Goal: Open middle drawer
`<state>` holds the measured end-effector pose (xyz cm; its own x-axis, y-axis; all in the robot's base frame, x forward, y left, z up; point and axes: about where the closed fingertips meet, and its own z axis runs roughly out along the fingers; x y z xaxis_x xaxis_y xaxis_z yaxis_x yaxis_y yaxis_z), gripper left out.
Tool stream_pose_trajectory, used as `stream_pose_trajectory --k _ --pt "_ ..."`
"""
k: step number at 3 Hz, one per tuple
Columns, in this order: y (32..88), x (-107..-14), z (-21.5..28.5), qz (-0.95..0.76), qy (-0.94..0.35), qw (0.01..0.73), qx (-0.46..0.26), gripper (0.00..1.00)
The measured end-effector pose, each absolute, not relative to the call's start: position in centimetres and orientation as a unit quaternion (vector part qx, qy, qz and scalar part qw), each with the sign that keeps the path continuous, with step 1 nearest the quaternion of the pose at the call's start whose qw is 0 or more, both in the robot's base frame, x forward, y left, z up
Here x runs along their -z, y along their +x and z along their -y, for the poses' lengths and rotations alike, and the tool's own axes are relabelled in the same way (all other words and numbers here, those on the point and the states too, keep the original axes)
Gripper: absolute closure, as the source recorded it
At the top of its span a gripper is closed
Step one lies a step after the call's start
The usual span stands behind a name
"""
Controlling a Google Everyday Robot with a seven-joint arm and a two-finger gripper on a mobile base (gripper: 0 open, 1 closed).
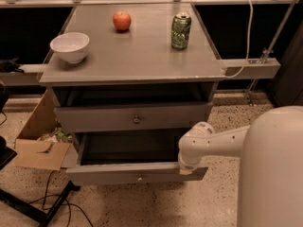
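Observation:
The middle drawer [137, 173] is pulled well out of the grey cabinet; its low flat front carries a tiny round centre knob [139, 178] and its dark inside shows. My gripper [189, 166], at the end of the white arm [215, 143], sits at the right end of this drawer's front, against its top edge. The taller top drawer [132, 117] with a brass knob [136, 119] stands slightly out above it. The lowest drawer is hidden.
On the cabinet top [137, 56] stand a white bowl [69, 46], a red apple [121, 20] and a green can [181, 30]. An open cardboard box [40, 148] and cables [52, 197] lie on the floor at the left. My white body [274, 174] fills the right foreground.

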<state>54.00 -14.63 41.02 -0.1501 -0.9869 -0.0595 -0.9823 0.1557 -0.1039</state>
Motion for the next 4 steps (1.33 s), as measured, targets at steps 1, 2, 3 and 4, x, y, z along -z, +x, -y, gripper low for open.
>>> stream_pose_trajectory --k 1,2,3,4 --pt "53.1 -41.5 14.2 -0.756 -0.652 0.063 0.012 1.00" --pt "51.8 -41.5 15.0 -0.759 -0.648 0.061 0.003 1.00" --pt "51.8 -41.6 14.9 -0.759 -0.648 0.061 0.003 1.00" --pt "50.9 -41.6 15.5 -0.762 -0.645 0.059 -0.003 1.00"
